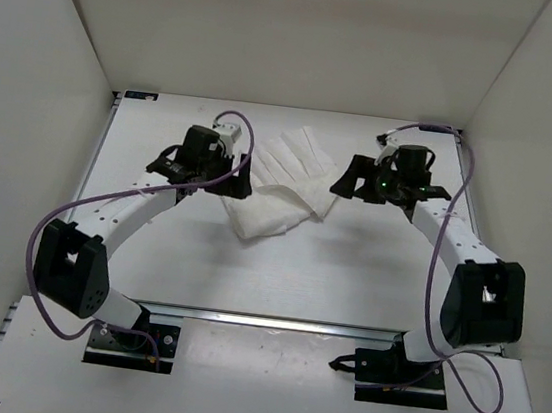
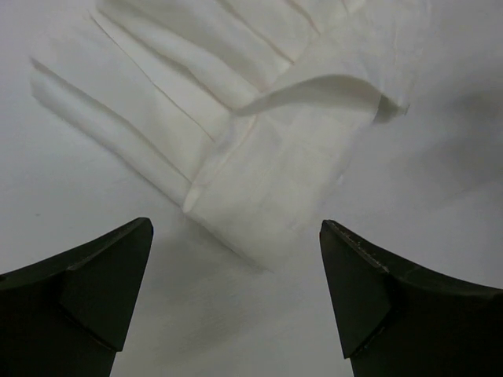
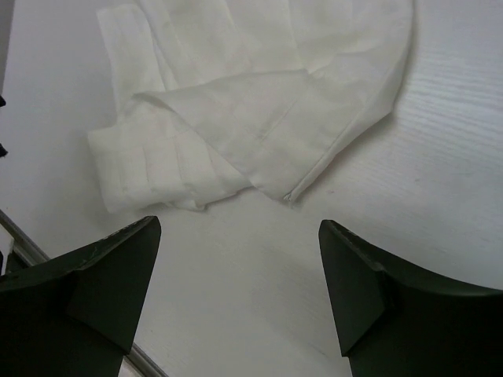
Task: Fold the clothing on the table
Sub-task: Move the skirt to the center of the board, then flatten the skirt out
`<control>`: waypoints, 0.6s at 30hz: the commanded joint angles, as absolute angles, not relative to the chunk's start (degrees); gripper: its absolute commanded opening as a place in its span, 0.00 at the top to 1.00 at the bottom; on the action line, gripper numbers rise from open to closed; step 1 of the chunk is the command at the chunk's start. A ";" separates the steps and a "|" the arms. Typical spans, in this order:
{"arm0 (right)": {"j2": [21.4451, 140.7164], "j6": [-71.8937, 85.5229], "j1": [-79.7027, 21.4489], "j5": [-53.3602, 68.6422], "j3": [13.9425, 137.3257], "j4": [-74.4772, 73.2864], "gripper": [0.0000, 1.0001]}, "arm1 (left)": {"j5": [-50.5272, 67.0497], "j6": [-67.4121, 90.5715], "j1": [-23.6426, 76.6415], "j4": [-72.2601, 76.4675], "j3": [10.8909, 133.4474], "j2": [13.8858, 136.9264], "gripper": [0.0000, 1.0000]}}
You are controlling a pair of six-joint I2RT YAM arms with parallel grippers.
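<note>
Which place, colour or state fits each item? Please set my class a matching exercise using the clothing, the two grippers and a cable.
Column one:
1. clothing
2. left gripper
3. right gripper
4. cable

Column two:
A. purple
B. open, at the clothing's right side
C. white, creased, partly folded over
D. open, at the clothing's left side

Pairs: 1-C, 2-D, 3-B, 4-A
</note>
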State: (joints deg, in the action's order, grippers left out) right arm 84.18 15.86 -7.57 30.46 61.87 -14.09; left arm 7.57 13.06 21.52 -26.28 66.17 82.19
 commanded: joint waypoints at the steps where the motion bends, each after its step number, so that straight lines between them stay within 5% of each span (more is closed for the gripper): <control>1: 89.11 14.16 -10.37 27.34 60.73 -13.88 0.21 | 10.63 13.97 22.59 -21.37 59.79 82.35 0.01; 18: 106.69 13.62 -10.37 29.97 68.73 -12.84 0.23 | 18.63 18.28 20.74 -9.32 54.04 89.72 0.01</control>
State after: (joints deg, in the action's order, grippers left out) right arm 105.80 11.94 -9.67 28.01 66.11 -16.64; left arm 15.88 18.09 21.12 -12.03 51.33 87.94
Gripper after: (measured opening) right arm 0.767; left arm 0.983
